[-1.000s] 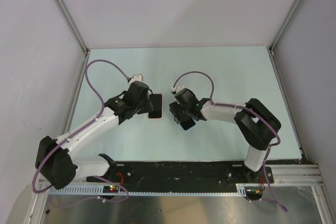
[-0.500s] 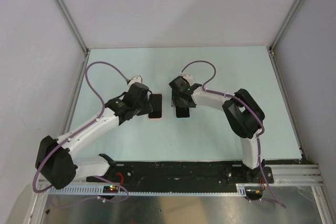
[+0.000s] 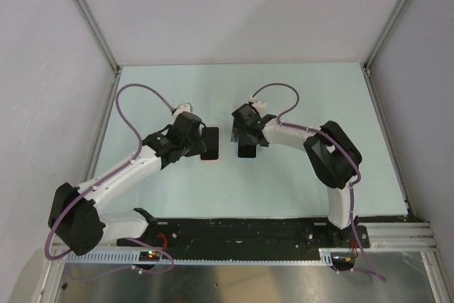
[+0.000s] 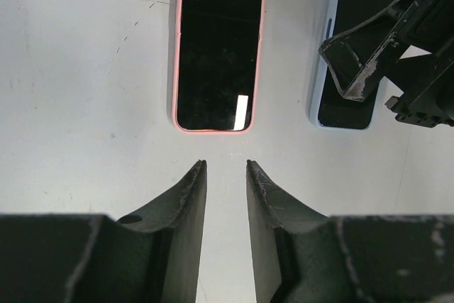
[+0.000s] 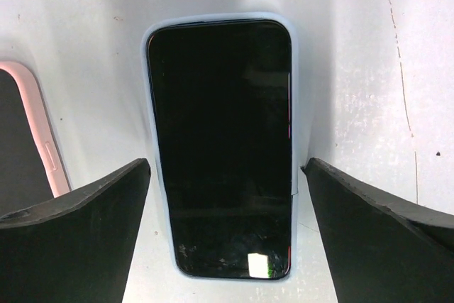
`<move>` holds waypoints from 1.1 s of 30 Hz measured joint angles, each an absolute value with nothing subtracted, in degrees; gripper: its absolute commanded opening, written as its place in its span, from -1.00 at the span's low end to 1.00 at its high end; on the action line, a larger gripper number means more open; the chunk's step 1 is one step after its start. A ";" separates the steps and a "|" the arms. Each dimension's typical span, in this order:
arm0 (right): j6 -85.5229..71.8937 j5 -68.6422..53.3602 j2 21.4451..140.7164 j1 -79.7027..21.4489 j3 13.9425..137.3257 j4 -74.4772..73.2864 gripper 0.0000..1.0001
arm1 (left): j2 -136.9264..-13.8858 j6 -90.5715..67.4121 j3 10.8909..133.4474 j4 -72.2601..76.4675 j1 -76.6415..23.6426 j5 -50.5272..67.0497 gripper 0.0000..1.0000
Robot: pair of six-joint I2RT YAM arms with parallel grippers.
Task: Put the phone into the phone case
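A black phone (image 5: 220, 140) lies face up inside the light blue phone case (image 5: 220, 15) on the table; the case rim shows all round it. My right gripper (image 5: 227, 164) is open, with one finger on each side of the phone and clear of it. From above, the right gripper (image 3: 246, 136) stands over the phone (image 3: 246, 150). My left gripper (image 4: 225, 163) stands open by a narrow gap with nothing in it, just short of a glossy black slab with a pink rim (image 4: 218, 47). The blue-cased phone (image 4: 347, 108) lies to its right.
The pink-rimmed slab (image 3: 210, 145) lies flat a little left of the blue case, its edge (image 5: 42, 140) close to my right gripper's left finger. The pale table (image 3: 305, 90) is walled at the back and both sides. Purple cables loop above both wrists.
The right arm carried the phone away from the near edge, set it down where it now lies in the blue case, and its jaws opened wide. The left arm stayed still.
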State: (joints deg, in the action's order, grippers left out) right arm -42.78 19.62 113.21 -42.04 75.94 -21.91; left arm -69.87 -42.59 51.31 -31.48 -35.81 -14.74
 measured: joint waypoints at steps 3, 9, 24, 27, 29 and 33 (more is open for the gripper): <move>-41.19 19.18 112.60 -42.35 75.09 -21.08 0.99 | -70.08 -42.63 51.31 -31.44 -35.81 -14.74 -0.31; -38.09 17.63 109.34 -42.28 73.19 -21.06 0.99 | -70.74 -42.63 51.31 -31.24 -35.81 -14.74 0.03; -30.81 10.00 64.86 -36.10 59.24 -16.73 0.99 | -63.16 -38.89 56.14 -30.44 -35.81 -16.51 0.99; -30.83 9.82 57.80 -34.79 54.68 -15.81 0.99 | -59.99 -38.15 56.14 -30.35 -35.81 -17.43 0.99; -30.87 9.82 55.55 -34.15 52.60 -15.75 0.99 | -58.94 -37.82 56.14 -30.24 -35.81 -17.74 0.99; -30.96 9.78 55.07 -33.89 50.89 -15.81 0.99 | -58.61 -37.10 56.14 -30.13 -35.81 -17.76 0.99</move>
